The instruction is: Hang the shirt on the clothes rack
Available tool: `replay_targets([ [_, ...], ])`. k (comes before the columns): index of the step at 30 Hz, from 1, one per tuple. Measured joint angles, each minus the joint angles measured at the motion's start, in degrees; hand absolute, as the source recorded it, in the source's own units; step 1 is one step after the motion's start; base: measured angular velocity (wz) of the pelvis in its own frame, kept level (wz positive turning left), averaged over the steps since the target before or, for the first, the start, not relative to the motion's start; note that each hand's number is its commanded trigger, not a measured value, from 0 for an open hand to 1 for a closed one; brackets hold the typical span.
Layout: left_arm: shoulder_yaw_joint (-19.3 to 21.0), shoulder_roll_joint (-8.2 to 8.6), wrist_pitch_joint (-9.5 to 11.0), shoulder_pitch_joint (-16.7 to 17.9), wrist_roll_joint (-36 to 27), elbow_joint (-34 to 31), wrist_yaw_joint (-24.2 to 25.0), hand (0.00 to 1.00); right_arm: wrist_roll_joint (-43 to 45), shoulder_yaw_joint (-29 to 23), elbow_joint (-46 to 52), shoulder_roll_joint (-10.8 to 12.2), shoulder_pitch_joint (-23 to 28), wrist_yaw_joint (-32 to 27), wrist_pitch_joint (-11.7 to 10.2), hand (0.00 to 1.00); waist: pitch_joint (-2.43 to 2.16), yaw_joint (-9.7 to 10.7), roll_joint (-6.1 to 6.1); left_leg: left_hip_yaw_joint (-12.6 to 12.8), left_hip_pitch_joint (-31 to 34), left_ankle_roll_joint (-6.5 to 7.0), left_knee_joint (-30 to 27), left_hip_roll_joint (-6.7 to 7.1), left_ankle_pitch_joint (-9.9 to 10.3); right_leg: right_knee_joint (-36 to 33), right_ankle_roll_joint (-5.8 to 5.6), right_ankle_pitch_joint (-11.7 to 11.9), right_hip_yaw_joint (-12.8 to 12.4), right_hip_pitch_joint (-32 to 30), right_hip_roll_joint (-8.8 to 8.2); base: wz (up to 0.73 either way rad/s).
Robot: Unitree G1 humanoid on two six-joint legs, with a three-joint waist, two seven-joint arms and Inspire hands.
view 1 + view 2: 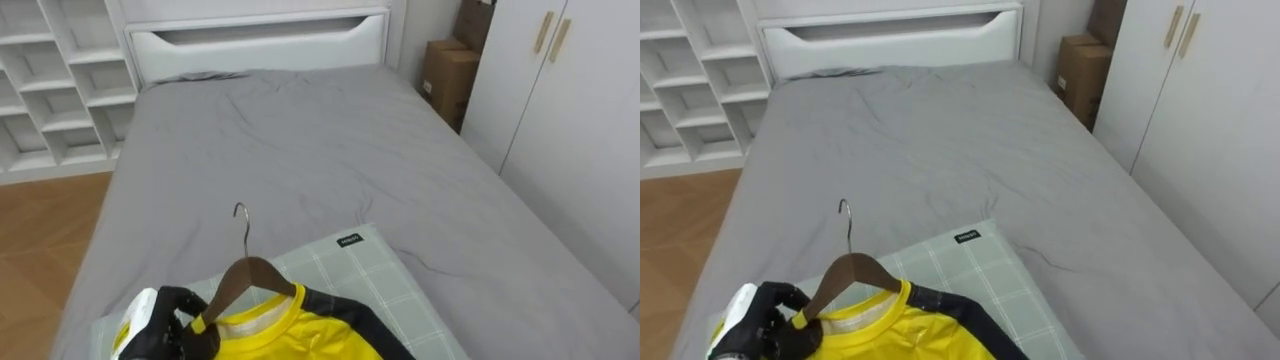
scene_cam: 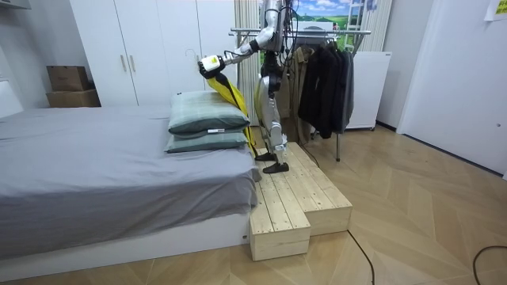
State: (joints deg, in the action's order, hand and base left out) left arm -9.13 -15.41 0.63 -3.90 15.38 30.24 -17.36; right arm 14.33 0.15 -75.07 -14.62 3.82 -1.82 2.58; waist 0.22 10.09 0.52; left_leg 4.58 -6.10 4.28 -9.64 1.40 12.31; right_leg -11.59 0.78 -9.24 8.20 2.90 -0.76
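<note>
My left hand (image 1: 175,318) is curled round one arm of the wooden hanger (image 1: 250,272), which carries the yellow shirt (image 1: 290,335) — held over the checked pillows (image 1: 395,285) at the foot of the grey bed (image 1: 330,150). I stand on a wooden platform (image 2: 295,198). Behind me, the clothes rack (image 2: 317,33) holds dark garments (image 2: 325,79). A cardboard box (image 1: 447,68) sits beside the white wardrobe (image 1: 575,110).

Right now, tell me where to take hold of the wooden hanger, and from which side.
I'd grip the hanger at its neck, just under the metal hook, coming from the right: the left robot hand clasps its left shoulder, the yellow shirt covers its right shoulder, and the neck stands bare.
</note>
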Motion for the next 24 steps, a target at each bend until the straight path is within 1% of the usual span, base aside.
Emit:
replay_targets([
  [1, 0.03, -0.51, 0.02, 0.00, -0.06, -1.35, -0.04, 1.00, 0.02, -1.48, 0.57, -0.01, -0.01, -0.97, -0.03, 0.00, 0.15, -0.44, -0.29, 0.07, -0.32, 0.00, 0.08, -0.02, 0.00, -0.13, 0.00, 0.00, -0.13, 0.14, 0.03, -0.06],
  [3, 0.10, -1.30, 0.26, -0.03, -0.03, -2.71, -0.40, 1.00, 0.10, -2.79, 2.02, -0.27, -0.04, -2.67, -0.24, 0.00, 0.11, -0.74, -0.60, 0.10, -0.42, 0.00, 0.07, -0.05, 0.00, -0.18, 0.00, 0.00, -0.15, 0.22, 0.06, -0.03],
  [6, 1.02, -1.44, 0.47, -0.03, 0.41, -4.23, -1.13, 1.00, 2.64, -5.93, 5.74, -0.24, -0.12, -5.86, -0.70, 0.00, 0.16, -1.01, -1.19, 0.06, -0.40, 0.00, 0.07, -0.03, 0.00, -0.55, -0.01, -0.01, -0.15, 0.06, 0.01, 0.00],
  [8, 2.00, -1.43, 0.54, -0.02, 0.53, -4.44, -1.16, 1.00, 5.25, -8.03, 9.70, -0.23, -0.15, -7.75, -0.88, 0.00, 0.19, -1.00, -1.34, -0.06, -0.42, 0.01, 0.00, -0.03, 0.01, -0.97, -0.02, -0.02, -0.13, -0.03, 0.00, 0.02],
  [10, 3.17, -1.54, 0.44, 0.02, 2.77, -7.36, -1.21, 1.00, 8.02, -10.79, 17.94, -0.31, 0.27, -10.42, -1.15, 0.00, 0.30, -1.48, -1.57, -0.07, -0.28, 0.03, 0.08, 0.04, 0.03, -0.91, -0.09, -0.05, -0.19, -0.19, -0.04, 0.00],
  [11, 3.39, -1.63, 0.44, 0.06, 3.26, -8.43, -1.28, 1.00, 8.64, -10.89, 20.03, -0.33, 0.30, -11.26, -1.30, 0.00, 0.34, -1.57, -1.68, -0.01, -0.22, 0.03, 0.09, 0.04, 0.03, -0.89, -0.10, -0.06, -0.20, -0.23, -0.05, 0.00],
  [12, 3.41, -1.86, 0.50, 0.14, 3.57, -10.63, -1.71, 1.00, 9.89, -10.91, 23.73, -0.35, 0.28, -13.18, -2.18, 0.00, 0.29, -1.67, -1.97, -0.01, -0.11, 0.03, 0.03, 0.03, 0.03, -0.74, -0.11, -0.07, -0.19, -0.22, -0.03, 0.00],
  [13, 3.41, -1.86, 0.65, 0.16, 4.04, -12.08, -2.20, 1.00, 11.51, -10.93, 26.67, -0.36, 0.30, -14.63, -2.81, 0.00, 0.10, -2.22, -2.25, -0.01, -0.13, 0.03, -0.02, -0.01, 0.02, -0.66, -0.10, -0.06, -0.19, -0.13, 0.01, 0.00],
  [15, 3.42, -1.86, 0.69, 0.16, 4.20, -13.51, -2.26, 1.00, 13.98, -10.89, 31.81, -0.40, 0.27, -15.86, -3.09, 0.00, -0.07, -2.72, -2.40, 0.10, -0.26, 0.02, -0.26, -0.04, 0.02, -0.73, -0.09, -0.06, -0.15, 0.04, 0.00, 0.00],
  [16, 3.42, -1.89, 0.94, 0.16, 4.19, -13.69, -2.25, 1.00, 15.66, -10.85, 34.70, -0.57, 0.09, -16.79, -3.92, 0.00, -0.25, -2.76, -2.38, 0.00, -0.26, 0.02, -0.38, -0.03, 0.02, -0.76, -0.09, -0.06, -0.16, 0.08, -0.01, 0.00],
  [17, 3.42, -1.90, 1.05, 0.16, 4.19, -13.69, -2.24, 1.00, 16.61, -10.81, 36.14, -0.68, 0.10, -17.11, -4.22, 0.00, -0.31, -2.90, -2.38, 0.02, -0.30, 0.02, -0.37, -0.02, 0.02, -0.82, -0.09, -0.06, -0.19, 0.08, -0.02, 0.00],
  [19, 3.45, -1.91, 1.09, 0.19, 4.17, -13.73, -2.09, 1.00, 22.11, -10.79, 42.66, -1.08, 1.18, -18.25, -4.63, 0.00, -0.36, -3.72, -2.30, 0.02, -0.42, 0.02, -0.36, -0.02, 0.02, -0.96, -0.08, -0.05, -0.20, 0.08, -0.02, 0.00],
  [21, 3.71, -1.90, 1.09, 0.21, 4.18, -13.97, -1.89, 1.00, 25.67, -10.77, 47.27, -1.13, 2.02, -18.76, -4.84, 0.00, -0.37, -4.31, -2.30, 0.00, -0.43, 0.02, -0.27, -0.02, 0.02, -0.98, -0.08, -0.05, -0.18, 0.07, -0.02, 0.00],
  [23, 4.04, -1.91, 1.09, 0.21, 4.16, -14.47, -1.74, 1.00, 27.84, -10.17, 51.10, -1.31, 2.02, -18.81, -5.07, 0.00, -0.37, -4.51, -2.28, 0.01, -0.53, 0.02, -0.10, -0.02, 0.02, -1.04, -0.07, -0.04, -0.19, 0.05, -0.03, 0.00],
  [24, 3.99, -1.89, 1.09, 0.23, 4.12, -14.93, -1.63, 1.00, 28.17, -9.52, 53.70, -1.36, 2.00, -18.92, -5.15, 0.00, -0.38, -5.00, -2.28, 0.01, -0.63, 0.02, -0.10, -0.02, 0.02, -1.17, -0.03, -0.01, -0.21, 0.06, -0.03, 0.00],
])
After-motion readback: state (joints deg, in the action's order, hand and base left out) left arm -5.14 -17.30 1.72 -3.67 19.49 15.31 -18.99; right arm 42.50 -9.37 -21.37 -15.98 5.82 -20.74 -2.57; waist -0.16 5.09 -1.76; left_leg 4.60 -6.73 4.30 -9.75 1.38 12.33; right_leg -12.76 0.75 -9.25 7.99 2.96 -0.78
